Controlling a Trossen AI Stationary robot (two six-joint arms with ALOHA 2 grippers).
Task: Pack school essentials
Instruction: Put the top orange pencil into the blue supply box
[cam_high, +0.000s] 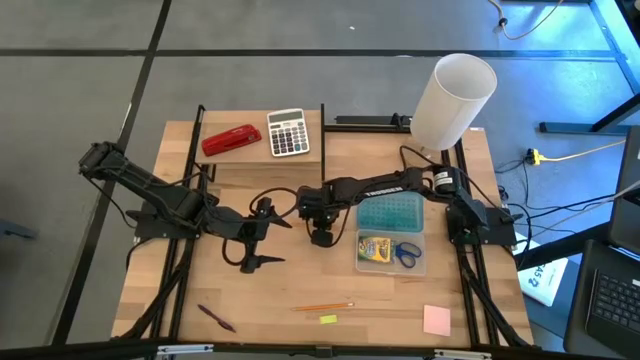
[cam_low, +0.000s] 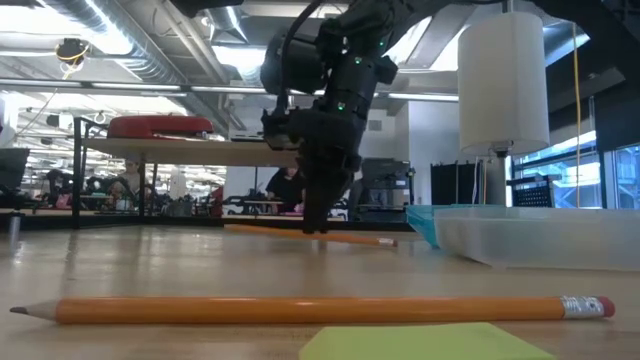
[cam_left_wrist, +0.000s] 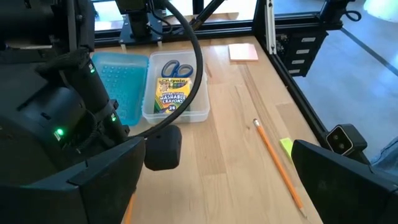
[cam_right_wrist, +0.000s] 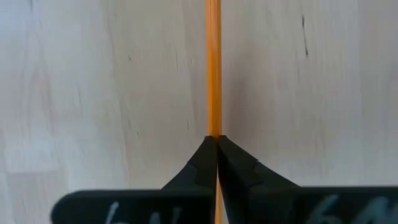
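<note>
Even overhead light falls on my surface (cam_high: 300, 280), shadows soft beneath my right pincer (cam_high: 321, 238). Ceiling lamps glare behind it in the low view; the nearest pencil (cam_low: 320, 309) blurs slightly.

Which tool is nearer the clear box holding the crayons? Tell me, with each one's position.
Right. The right tool, shut above an orange pencil, sits just beside the clear box. The left tool, open, waits farther off, beyond the right one.

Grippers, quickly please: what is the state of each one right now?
Left gripper: open, holding nothing, above the table left of centre.
Right gripper: closed, holding nothing, low over the table beside the clear box.
</note>
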